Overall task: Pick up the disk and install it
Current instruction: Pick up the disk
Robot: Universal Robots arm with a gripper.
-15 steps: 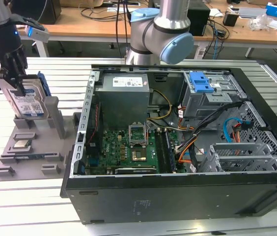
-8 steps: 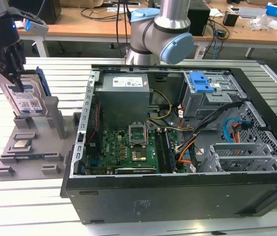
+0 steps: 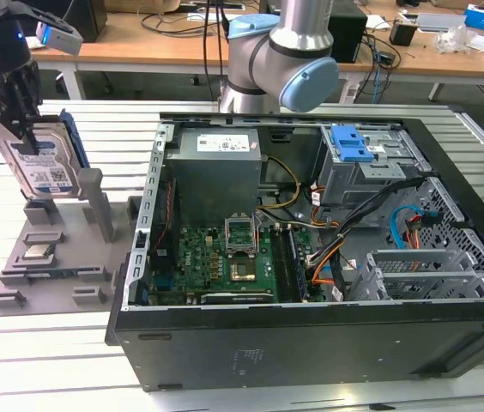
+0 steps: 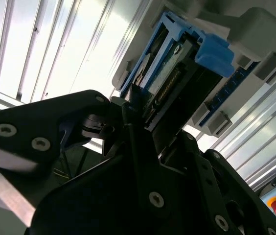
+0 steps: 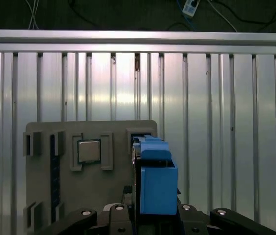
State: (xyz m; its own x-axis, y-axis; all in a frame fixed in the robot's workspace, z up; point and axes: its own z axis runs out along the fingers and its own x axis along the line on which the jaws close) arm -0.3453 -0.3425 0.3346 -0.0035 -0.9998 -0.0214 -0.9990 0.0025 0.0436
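The black two-finger gripper [image 3: 19,129] is clamped on the upper end of the flat silver rectangular disk [image 3: 43,167] in its blue plastic carrier frame. The disk stands on edge, long axis about upright, over the grey plastic parts holder [image 3: 53,275] at the exterior view's left. The grey metal drive cage with a blue latch [image 3: 366,172] lies well apart toward the exterior view's right, at the far side of the open black computer case [image 3: 311,343].

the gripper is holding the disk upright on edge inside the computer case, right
Not quite. The gripper does hold the disk upright on edge, jaws closed on it, but outside the computer case, at the grey fixture tray on the exterior view's left. The exterior view shows this.
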